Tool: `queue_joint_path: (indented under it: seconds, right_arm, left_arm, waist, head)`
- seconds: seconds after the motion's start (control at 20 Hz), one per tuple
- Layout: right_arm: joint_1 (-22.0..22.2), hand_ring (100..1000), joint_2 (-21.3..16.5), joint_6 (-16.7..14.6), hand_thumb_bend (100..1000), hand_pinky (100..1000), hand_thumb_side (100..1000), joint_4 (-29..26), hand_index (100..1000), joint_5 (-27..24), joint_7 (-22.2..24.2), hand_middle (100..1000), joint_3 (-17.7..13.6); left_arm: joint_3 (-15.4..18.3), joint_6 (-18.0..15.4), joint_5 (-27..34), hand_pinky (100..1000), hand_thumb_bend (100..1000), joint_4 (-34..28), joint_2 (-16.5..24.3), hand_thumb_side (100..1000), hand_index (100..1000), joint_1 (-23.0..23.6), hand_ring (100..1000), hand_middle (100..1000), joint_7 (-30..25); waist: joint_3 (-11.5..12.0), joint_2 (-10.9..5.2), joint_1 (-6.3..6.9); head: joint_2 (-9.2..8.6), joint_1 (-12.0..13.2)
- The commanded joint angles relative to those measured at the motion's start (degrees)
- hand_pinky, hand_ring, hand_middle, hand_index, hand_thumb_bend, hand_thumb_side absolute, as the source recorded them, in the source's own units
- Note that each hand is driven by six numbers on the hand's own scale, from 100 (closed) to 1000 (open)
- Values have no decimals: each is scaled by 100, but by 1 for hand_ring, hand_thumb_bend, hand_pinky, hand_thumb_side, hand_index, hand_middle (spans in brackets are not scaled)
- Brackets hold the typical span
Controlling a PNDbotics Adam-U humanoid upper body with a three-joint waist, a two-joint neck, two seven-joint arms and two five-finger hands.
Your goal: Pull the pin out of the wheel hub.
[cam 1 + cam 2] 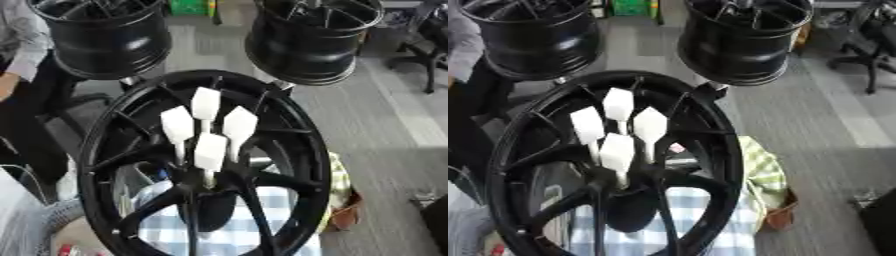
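Glossy black metal wheel hub [289, 150], matt white plastic-looking pins [206, 104], checked cloth [223, 235] beneath

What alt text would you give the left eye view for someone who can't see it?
A large black wheel hub lies face up in the foreground with four white pins sticking out of its centre. Two more black wheels are raised behind it above a grey floor; no robot hand shows.

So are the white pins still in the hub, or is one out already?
In. Four white pins stand with stems in the centre of the wheel hub. No robot hand shows in either view.
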Motion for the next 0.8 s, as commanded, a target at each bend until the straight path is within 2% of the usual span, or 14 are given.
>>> queue_joint_path:
  seconds: [0.05,0.25,0.65,0.8]
  right_arm:
    - [-273,866,-413,-253,311,885,538,-66,862,319,291,823,395]
    - [-660,870,-338,-613,329,887,516,-66,863,679,652,823,981]
    - [-1399,866,117,-1198,363,880,499,-66,868,1370,1342,820,2103]
    - [-1618,862,320,-1271,381,877,479,-66,867,1615,1587,819,2468]
  left_arm:
    - [-15,-1,28,748,461,-96,229,682,920,-95,835,779,-62]
    - [-43,-11,48,748,459,-96,280,682,920,-101,835,776,-103]
    - [-94,-7,75,747,451,-96,311,686,919,-77,835,773,-177]
    - [-105,-13,79,747,447,-96,319,688,919,-56,835,772,-194]
  waist:
    - [6,-38,-2]
    - [-12,-30,-16]
    - [-59,-26,-4]
    - [-89,-21,4]
  head:
    - [30,-54]
    - [30,-63]
    - [28,-67]
    - [26,-19]
